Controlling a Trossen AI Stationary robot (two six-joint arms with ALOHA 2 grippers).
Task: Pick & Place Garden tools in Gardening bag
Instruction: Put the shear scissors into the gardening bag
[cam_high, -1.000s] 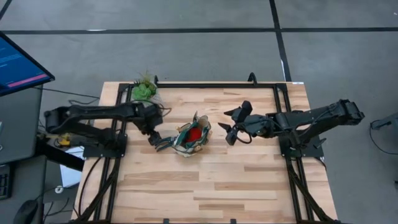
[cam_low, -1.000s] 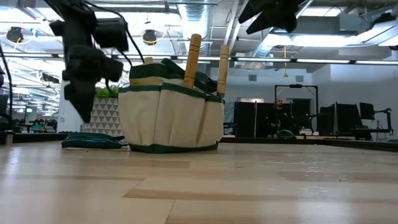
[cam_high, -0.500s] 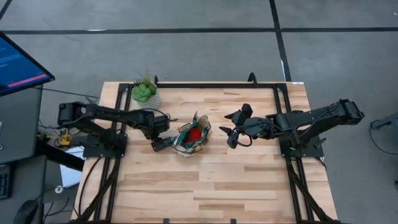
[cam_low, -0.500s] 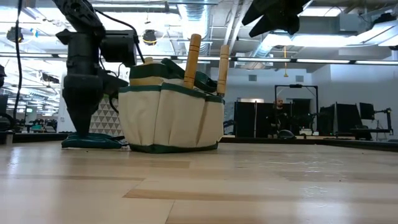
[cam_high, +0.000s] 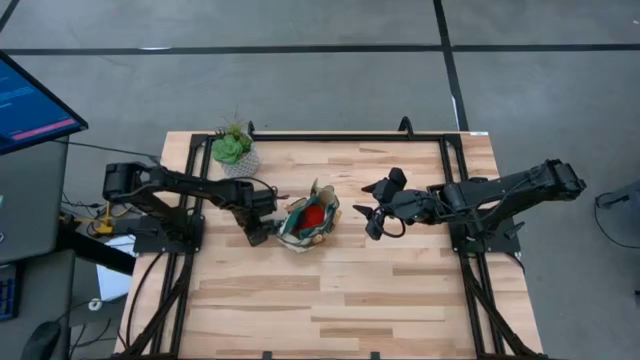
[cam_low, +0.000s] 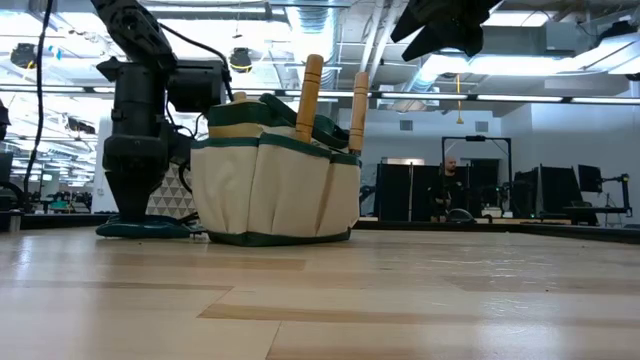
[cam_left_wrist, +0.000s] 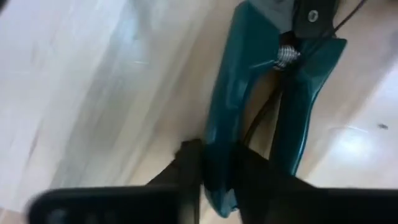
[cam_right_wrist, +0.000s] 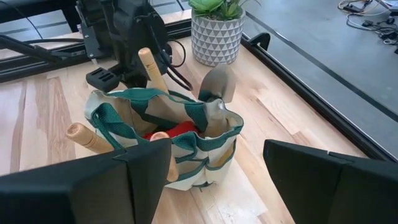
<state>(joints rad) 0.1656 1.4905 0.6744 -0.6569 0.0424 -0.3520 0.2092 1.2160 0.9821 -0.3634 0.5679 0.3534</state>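
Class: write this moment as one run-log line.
left tool: shut on pruning shears, on table beside gardening bag | right tool: open, raised above table

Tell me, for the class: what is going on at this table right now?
The left end effector is down on the table beside the gardening bag, closing on one teal handle of the pruning shears, which lie flat on the wood. Wooden-handled tools and a red item already sit in the bag. The right end effector hovers open on the bag's other side.

No readable text anywhere; the monitor (cam_high: 30, 105) perhaps shows lines, too small to read.
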